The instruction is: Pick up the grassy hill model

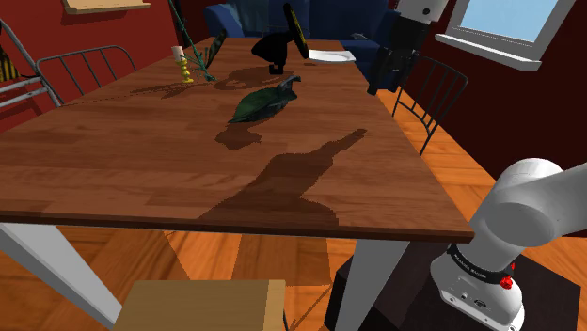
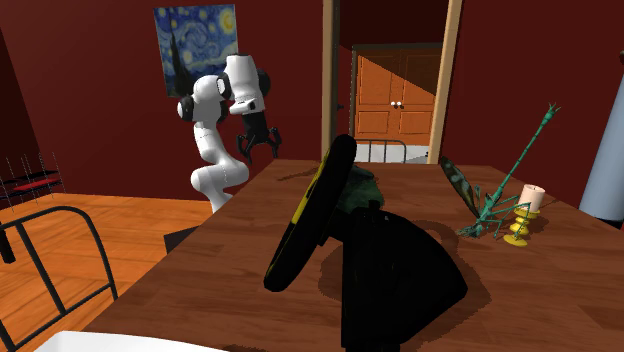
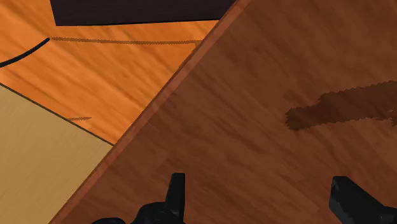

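**Grassy hill model [image 1: 263,102], a dark green, low, ridged mound, lies mid-table; the approach is not yet made**

The hill model rests on the brown wooden table [image 1: 141,160], near its middle. It is well apart from the black disc on a black stand [image 1: 287,42] and from the white candle in a yellow holder [image 1: 179,64] further back.

The all-black two-finger gripper [image 1: 378,86] hangs high over the table edge at the shoulder view's right, well away from the model. In the wrist view its fingers [image 3: 177,191] stand wide apart with only bare wood between them, so the gripper [image 3: 261,200] is released and empty. That camera looks down on the table's rim and the orange floorboards [image 3: 95,70] beyond it.

By my reading the task is at the reach stage. The next move calls for carrying the hand across towards the shoulder view's left, centring it over the mound, lowering, and closing across a narrow part of it.

The model's outline is hard to read: flat and leaf-like, with one upturned tip, so a good grasp line is uncertain. In the second exterior view the black stand [image 2: 390,260] covers most of it, leaving a green sliver [image 2: 360,188]. The shoulder view's top edge cuts off the arm above the hand.
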`<state>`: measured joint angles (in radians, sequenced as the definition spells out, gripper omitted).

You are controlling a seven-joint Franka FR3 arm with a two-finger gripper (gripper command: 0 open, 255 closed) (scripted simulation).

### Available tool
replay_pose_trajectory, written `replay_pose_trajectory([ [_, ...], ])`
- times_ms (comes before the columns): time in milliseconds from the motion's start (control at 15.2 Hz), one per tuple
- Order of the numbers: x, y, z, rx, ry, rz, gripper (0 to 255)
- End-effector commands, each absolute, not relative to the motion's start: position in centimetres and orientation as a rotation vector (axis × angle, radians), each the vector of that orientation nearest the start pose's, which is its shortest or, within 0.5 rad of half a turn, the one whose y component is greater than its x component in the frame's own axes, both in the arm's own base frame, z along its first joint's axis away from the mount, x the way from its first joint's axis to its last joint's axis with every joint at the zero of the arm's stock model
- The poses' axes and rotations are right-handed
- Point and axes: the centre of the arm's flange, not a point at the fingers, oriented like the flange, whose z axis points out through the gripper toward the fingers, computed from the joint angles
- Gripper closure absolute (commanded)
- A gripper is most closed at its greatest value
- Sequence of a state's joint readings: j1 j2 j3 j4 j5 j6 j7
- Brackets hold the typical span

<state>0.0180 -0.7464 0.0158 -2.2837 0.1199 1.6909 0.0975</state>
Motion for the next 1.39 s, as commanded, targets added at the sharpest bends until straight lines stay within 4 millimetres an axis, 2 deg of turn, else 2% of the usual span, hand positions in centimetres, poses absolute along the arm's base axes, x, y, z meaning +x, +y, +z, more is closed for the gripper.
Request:
replay_pose_trajectory([
  [0,33.0,2.4,62.5,-3.013,0.109,-0.221,0],
  [330,35.9,8.4,62.7,-2.973,0.495,-0.249,0],
  [726,41.3,14.4,63.1,-2.864,0.948,-0.278,0],
  [1056,47.0,17.9,63.5,-2.721,1.311,-0.297,0],
  [1320,52.1,19.5,64.0,-2.576,1.587,-0.309,0],
])
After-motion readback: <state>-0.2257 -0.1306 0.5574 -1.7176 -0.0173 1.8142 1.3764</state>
